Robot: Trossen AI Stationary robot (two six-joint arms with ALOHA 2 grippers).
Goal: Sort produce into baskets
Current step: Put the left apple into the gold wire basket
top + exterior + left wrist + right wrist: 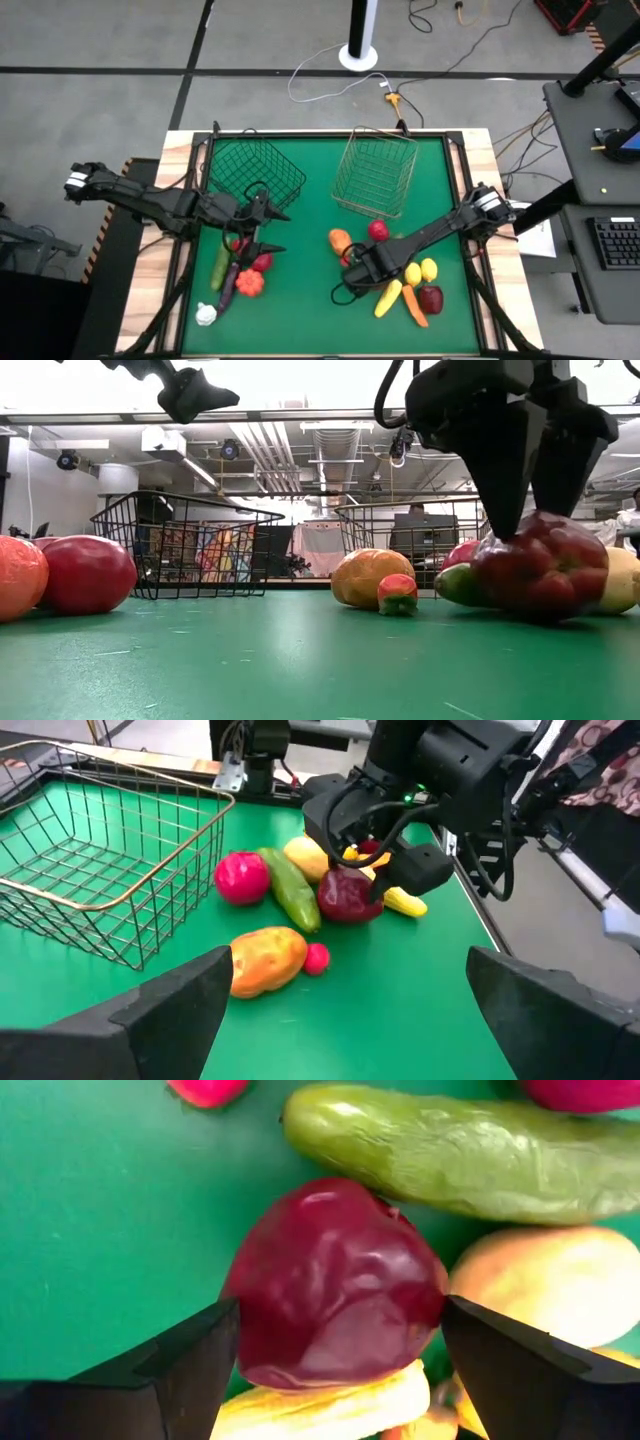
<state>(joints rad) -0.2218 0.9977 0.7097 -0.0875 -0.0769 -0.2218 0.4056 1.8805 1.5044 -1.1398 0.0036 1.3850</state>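
My right gripper (340,1330) points down over the right-hand pile of produce, open, with one finger on each side of a dark red fruit (335,1300) that sits on the green mat. A green cucumber (460,1155) and a yellow fruit (320,1405) lie against the dark red fruit. My left gripper (268,228) hangs open above the left pile with nothing between its fingers. The dark wire basket (255,172) and the pale wire basket (375,172) stand on the mat at the far side. My right gripper comes at the dark red fruit from above, and its fingertips (205,1355) stand level with the fruit's two opposite sides (245,1330). Their edges meet the fruit's outline, but I cannot tell whether they touch it. The fruit rests on the mat (545,610).
The right pile holds an orange fruit (340,241), a red one (378,230), two lemons (420,271), a banana (388,298), a carrot (414,305) and a dark apple (431,298). The left pile (240,280) holds cucumber, eggplant, orange, red pieces and white garlic (206,315).
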